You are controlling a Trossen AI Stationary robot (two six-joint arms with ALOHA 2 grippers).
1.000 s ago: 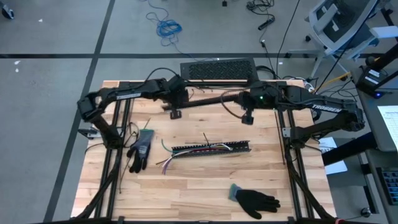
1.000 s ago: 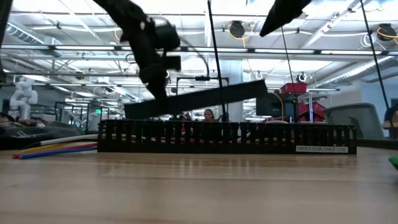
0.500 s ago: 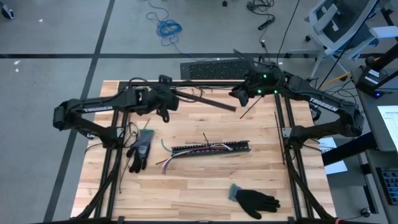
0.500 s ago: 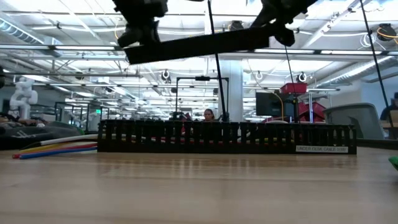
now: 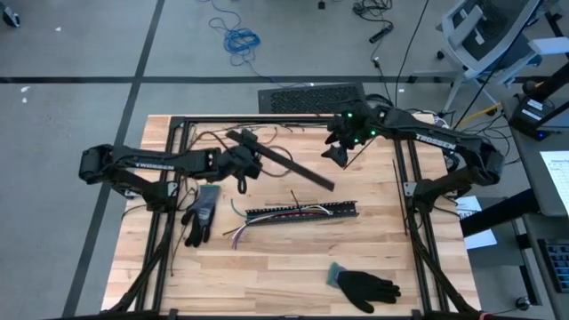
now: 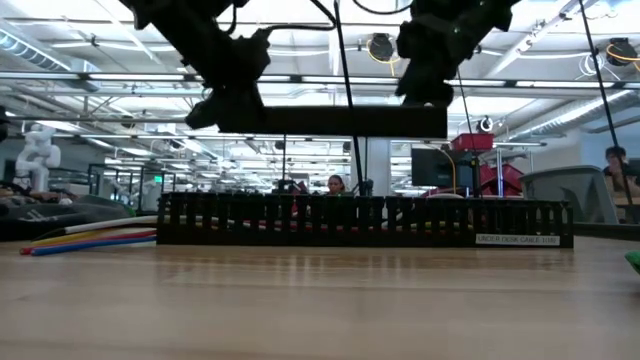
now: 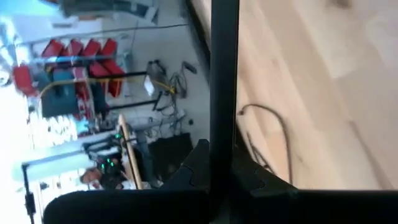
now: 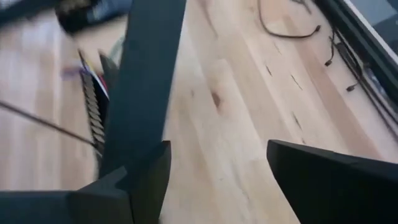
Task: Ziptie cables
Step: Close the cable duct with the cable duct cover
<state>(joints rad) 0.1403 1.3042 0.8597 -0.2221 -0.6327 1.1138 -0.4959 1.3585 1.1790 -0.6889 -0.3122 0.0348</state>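
The cables (image 5: 267,216) lie in a black slotted tray (image 5: 302,212) at mid-table. Their coloured ends (image 6: 90,240) stick out of the tray's left end (image 6: 175,220). A long flat black strip (image 5: 289,163) hangs in the air behind the tray, level in the low view (image 6: 330,121). My left gripper (image 5: 244,162) is shut on it near its left end. My right gripper (image 5: 340,153) stands open over the strip's right end (image 6: 435,120). In the right wrist view the strip (image 8: 149,81) runs past one of its fingers (image 8: 149,180). My left gripper pinches the strip (image 7: 224,124) between its two fingers, near the strip's far-left end, coming from the table's left. The strip is lifted clear of the table and lies about level. My right gripper's finger (image 8: 149,180) stands right beside the strip; I cannot tell whether they touch.
One black glove (image 5: 201,213) lies left of the tray and another (image 5: 364,286) near the front edge. Thin black strands (image 5: 396,191) and loose wires (image 5: 213,138) lie on the wood. Black frame rails (image 5: 173,169) run along both sides.
My right gripper has opened, sinking a little beside the strip's right end. My left gripper has rolled and risen. It carried the strip from tilted low at the left up to level, and the right end swung toward the near edge.
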